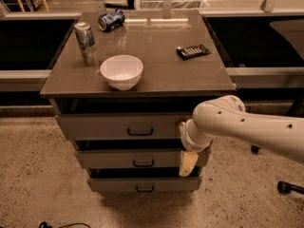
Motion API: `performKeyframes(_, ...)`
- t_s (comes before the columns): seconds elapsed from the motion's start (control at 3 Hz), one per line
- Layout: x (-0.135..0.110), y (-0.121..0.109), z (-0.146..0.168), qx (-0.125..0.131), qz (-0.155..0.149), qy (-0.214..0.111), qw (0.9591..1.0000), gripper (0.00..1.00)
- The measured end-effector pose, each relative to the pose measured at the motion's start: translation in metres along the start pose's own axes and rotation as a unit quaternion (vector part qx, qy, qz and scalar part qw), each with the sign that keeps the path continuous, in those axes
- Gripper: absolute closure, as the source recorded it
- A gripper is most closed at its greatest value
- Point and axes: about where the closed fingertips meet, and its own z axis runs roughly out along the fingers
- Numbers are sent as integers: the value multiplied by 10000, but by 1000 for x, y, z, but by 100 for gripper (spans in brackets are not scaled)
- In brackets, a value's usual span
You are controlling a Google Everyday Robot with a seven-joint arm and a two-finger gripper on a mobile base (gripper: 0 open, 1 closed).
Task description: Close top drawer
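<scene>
View from in front of the cabinet, looking down. My gripper [188, 164] hangs at the right end of the drawer stack, near side, at the level of the top drawer. One pale pad points down, and whether the gripper is open or closed I cannot tell. My arm [247, 129] enters from the right and crosses the right end of the top drawer [109, 126].

The top drawer stands pulled out toward the near side, leaving a dark gap under the cabinet top [156, 77]. Its front panel runs left to right. Its handle [140, 132] sits at the centre, to the left of my gripper. I judge that closing it calls for a push toward the far side, square to the panel. My gripper is already at the panel's height, against its right end.

The middle drawer and the bottom drawer [142, 184] also project toward the near side.

On the cabinet top:
- a white bowl [122, 71], near centre
- an upright can [86, 42], at left
- a tipped can [111, 19], at the far edge, left of centre
- a dark flat object [193, 51], at right

None of these touches the drawer. The floor [38, 175] is speckled, with a chair castor [285, 186] at the right, well apart from the cabinet.
</scene>
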Motion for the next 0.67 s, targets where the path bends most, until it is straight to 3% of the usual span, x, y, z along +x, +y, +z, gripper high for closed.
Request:
performKeyframes(0.33,-24,9,-46,325,-165,-410,9985,0)
performKeyframes(0.67,-28,20,-103,746,-395,-359,9958,0)
